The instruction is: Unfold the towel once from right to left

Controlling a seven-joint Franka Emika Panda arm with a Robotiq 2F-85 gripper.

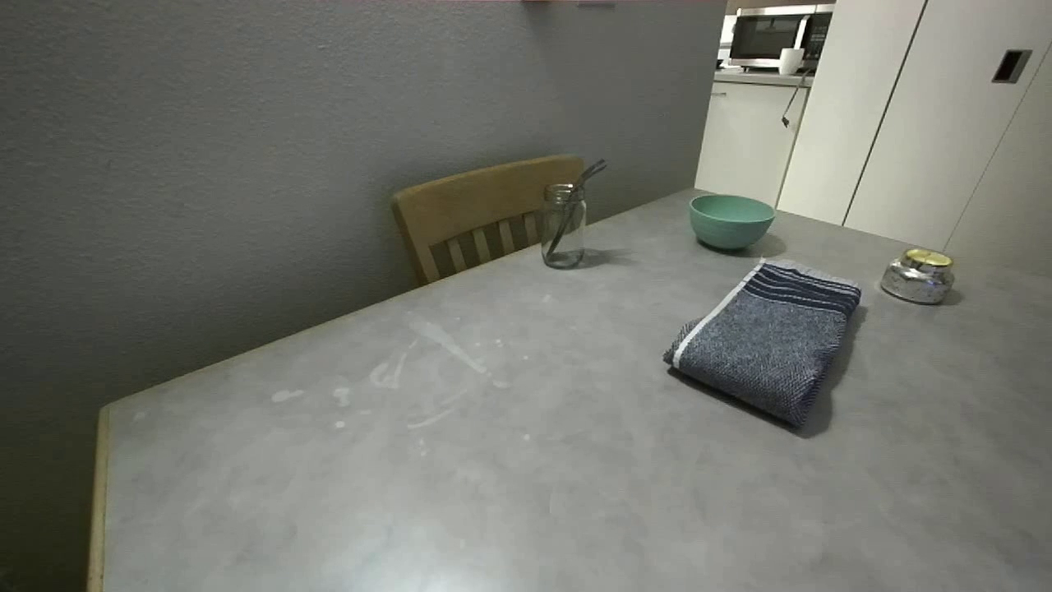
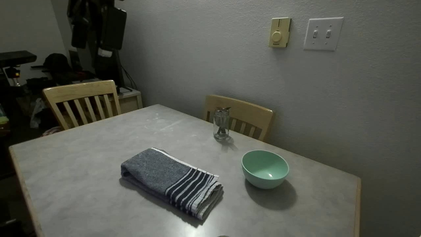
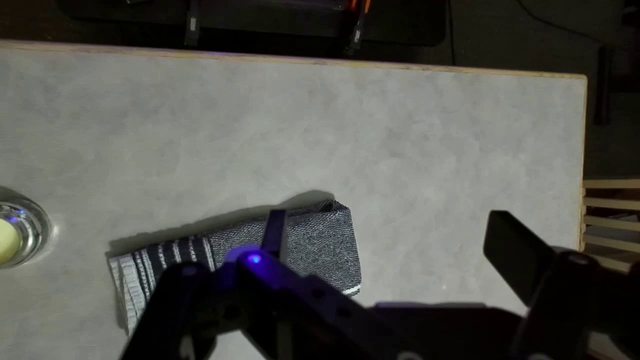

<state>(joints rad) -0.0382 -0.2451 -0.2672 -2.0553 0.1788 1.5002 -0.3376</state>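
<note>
The towel lies folded on the grey table, dark blue-grey with pale stripes at one end and a white edge line. It shows in both exterior views (image 1: 760, 349) (image 2: 158, 171) and in the wrist view (image 3: 320, 242). In the wrist view my gripper (image 3: 387, 220) is open and empty, its fingers wide apart. The left finger overlaps the towel in the picture, and the right finger is over bare table. The gripper appears to be above the table, apart from the towel. The gripper hides part of the towel's lower side there. The gripper is out of frame in exterior view 1 and shows dark at the upper left in exterior view 2.
A teal bowl (image 1: 731, 222) (image 2: 264, 172) stands beyond the towel's striped end. A glass jar with utensils (image 1: 564, 230) (image 2: 221, 125) stands near the wall-side edge. A silver candle jar (image 1: 918, 278) (image 3: 30, 235) stands near the striped end. Wooden chairs (image 2: 241, 110) (image 2: 82, 92) stand at the table.
</note>
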